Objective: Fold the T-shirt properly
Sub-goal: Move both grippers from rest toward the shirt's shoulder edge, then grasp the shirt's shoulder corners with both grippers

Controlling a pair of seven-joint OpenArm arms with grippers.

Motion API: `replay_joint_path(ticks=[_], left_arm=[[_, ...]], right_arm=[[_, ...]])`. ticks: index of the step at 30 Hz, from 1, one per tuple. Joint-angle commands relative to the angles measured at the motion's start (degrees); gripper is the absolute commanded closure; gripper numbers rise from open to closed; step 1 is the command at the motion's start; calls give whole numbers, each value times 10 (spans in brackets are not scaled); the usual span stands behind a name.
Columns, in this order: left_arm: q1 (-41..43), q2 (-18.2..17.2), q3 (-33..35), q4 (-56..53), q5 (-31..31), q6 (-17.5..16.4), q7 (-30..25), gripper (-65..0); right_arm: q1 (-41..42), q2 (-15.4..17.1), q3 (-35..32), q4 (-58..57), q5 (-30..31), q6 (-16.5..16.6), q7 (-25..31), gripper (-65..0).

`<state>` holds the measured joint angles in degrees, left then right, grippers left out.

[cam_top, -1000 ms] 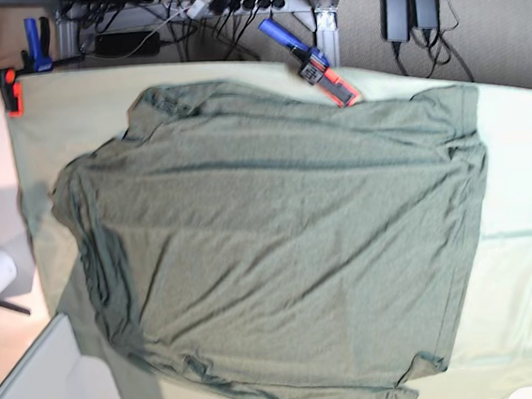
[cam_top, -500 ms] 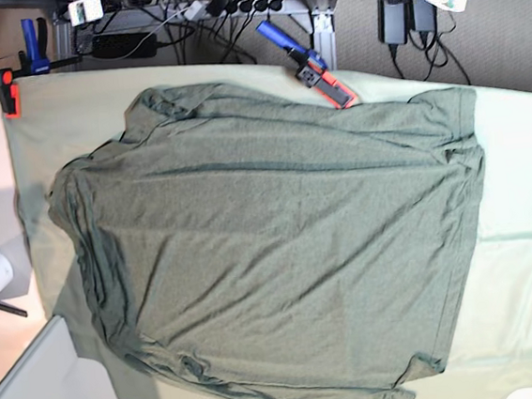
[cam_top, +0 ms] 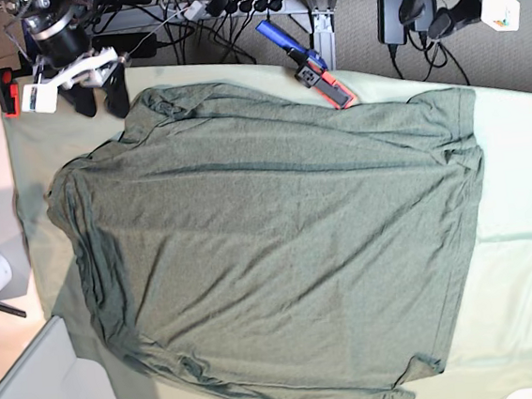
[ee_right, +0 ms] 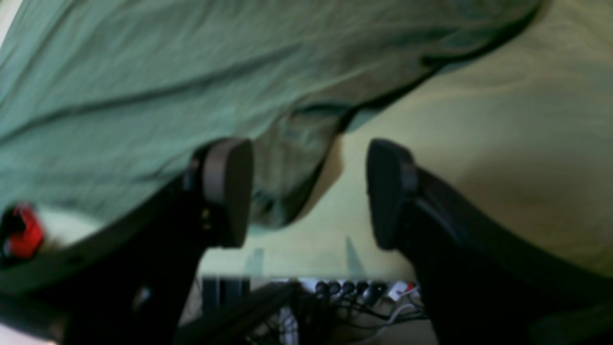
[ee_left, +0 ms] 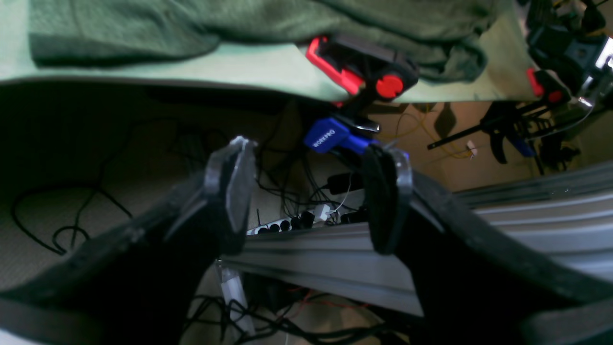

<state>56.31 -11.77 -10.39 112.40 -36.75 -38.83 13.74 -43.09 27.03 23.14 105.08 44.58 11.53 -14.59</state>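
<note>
Two claws: both show in the three views, each with its fingers spread wide and nothing between them.

Left wrist view, left claw [ee_left: 309, 196]: jaws stand far apart and hold nothing; it hangs off the surface, over the floor with its cables and a power strip [ee_left: 287, 223].
Left wrist view, T-shirt [ee_left: 201, 24]: dark olive fabric lies along the top of the picture on the pale cloth [ee_left: 191, 67], well apart from the claw.
Left wrist view, clamp [ee_left: 364, 72]: red and black head grips the edge of the surface, with a blue handle [ee_left: 335, 136] hanging below it.

Right wrist view, right claw [ee_right: 306, 191]: jaws wide, empty; picture is blurred.
Right wrist view, T-shirt [ee_right: 167, 86]: wrinkled green cloth fills the upper left; a bunched corner of it shows between the two fingers, beyond them; contact cannot be told.
Right wrist view, cloth [ee_right: 503, 143]: bare pale stretch to the right of the shirt's edge.

Base view, T-shirt [cam_top: 280, 245]: spread flat and unfolded over most of the surface, creased along its left and lower edges.
Base view, right claw [cam_top: 92, 95]: at the upper left, just beside the shirt's top left corner, fingers apart.
Base view, left claw [cam_top: 432, 16]: at the upper right, off the surface above the floor, apart from the shirt.
Base view, clamp [cam_top: 315, 70]: on the far edge, touching the shirt's upper border.
</note>
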Motion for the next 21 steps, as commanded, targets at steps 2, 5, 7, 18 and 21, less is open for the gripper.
replay_joint_path(ticks=[2, 5, 7, 18, 21], left_arm=[[-3, -7, -10, 10, -18, -12, -5, -391], [-14, -7, -17, 10, -27, -10, -1, -391], [-21, -7, -17, 10, -30, 12, -1, -391], [-94, -6, -17, 8, -28, 106, 33, -391], [-112, -6, -17, 7, -21, 121, 33, -391]], right_arm=[[14, -10, 5, 8, 4, -9, 10, -373], [35, -35, 4, 5, 2, -19, -3, -373], [44, -50, -3, 0, 2, -20, -9, -373], [58, -116, -26, -60, -8, -19, -8, -373], [57, -118, -26, -60, -17, -19, -8, -373]])
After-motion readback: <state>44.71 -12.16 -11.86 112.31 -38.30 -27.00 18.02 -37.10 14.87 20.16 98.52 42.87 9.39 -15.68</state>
